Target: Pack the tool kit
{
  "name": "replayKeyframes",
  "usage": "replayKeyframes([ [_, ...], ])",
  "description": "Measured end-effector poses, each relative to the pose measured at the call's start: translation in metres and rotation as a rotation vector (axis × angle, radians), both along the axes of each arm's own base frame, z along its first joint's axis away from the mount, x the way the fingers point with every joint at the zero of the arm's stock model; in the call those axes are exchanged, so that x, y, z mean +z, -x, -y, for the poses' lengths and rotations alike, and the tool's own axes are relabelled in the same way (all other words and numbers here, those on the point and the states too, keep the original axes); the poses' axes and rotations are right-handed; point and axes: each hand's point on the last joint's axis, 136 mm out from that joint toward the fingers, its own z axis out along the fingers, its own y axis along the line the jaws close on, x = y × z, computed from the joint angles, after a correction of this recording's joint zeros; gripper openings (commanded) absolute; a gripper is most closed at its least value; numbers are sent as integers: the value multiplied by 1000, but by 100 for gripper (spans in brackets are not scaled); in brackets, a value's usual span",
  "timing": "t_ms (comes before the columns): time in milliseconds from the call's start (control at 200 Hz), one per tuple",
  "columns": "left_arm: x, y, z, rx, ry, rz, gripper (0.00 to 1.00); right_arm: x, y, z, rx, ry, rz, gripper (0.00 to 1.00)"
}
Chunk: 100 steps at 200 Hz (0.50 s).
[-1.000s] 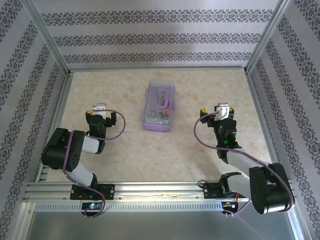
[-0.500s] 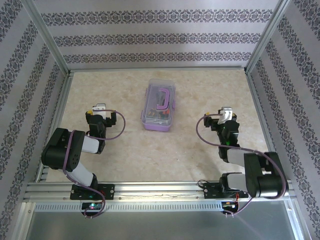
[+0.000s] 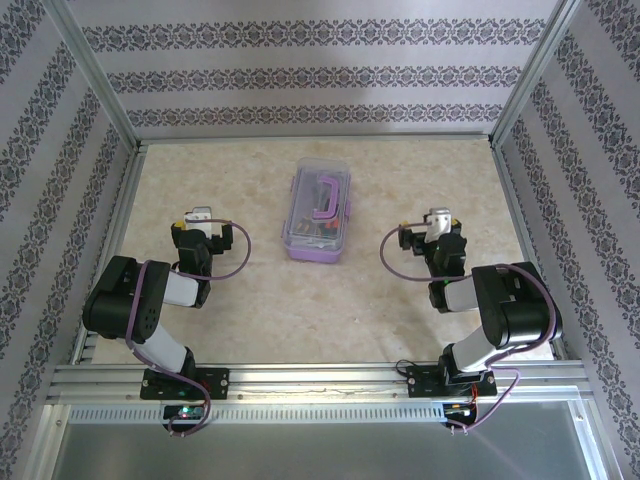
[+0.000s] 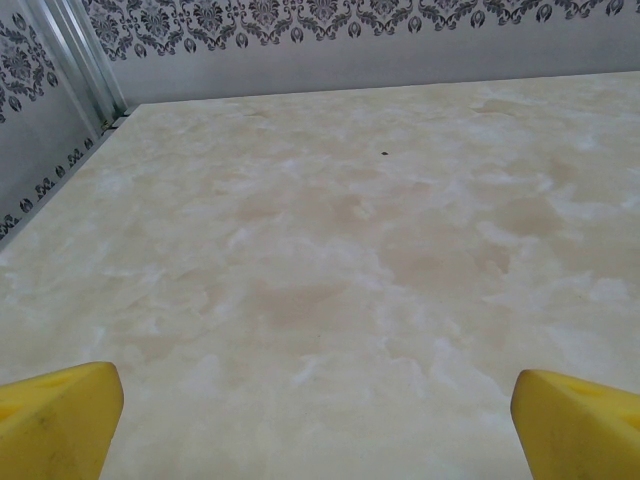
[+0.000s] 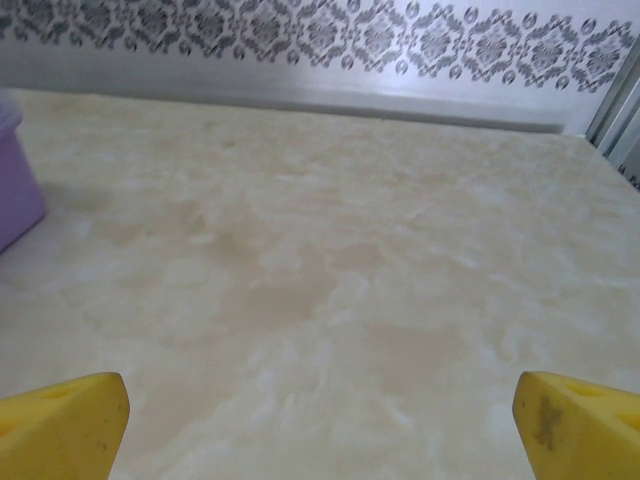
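Note:
The tool kit box (image 3: pixel 319 214) is translucent purple with a clear lid and a purple handle. It stands shut at the middle of the table, with small coloured screwdrivers (image 3: pixel 316 231) showing through the lid. My left gripper (image 3: pixel 200 216) rests low to the box's left, a hand's width away. My right gripper (image 3: pixel 438 218) is moving low to its right. In the left wrist view my gripper (image 4: pixel 320 430) stands open, its yellow fingertips (image 4: pixel 55 415) wide apart over bare table. My right gripper (image 5: pixel 320 430) is open too, and the box's purple corner (image 5: pixel 15 170) shows at the far left.
The marble-look table (image 3: pixel 260 290) is ringed by patterned walls (image 3: pixel 320 75) on three sides. Aluminium posts (image 3: pixel 92 75) stand at the back corners. A metal rail (image 3: pixel 320 380) at the near edge carries both arm bases.
The right arm has swung its elbow forward and left over the table and its gripper has shifted slightly left. The left arm and the box have not moved.

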Motion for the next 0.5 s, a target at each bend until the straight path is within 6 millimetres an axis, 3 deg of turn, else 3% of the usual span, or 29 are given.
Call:
replayKeyframes([
  [190,0,0,0,0,0,0,99,6,-13,22,-67,-46,-14,98],
  [500,0,0,0,0,0,0,99,-3,-11,22,-73,-59,-51,98],
])
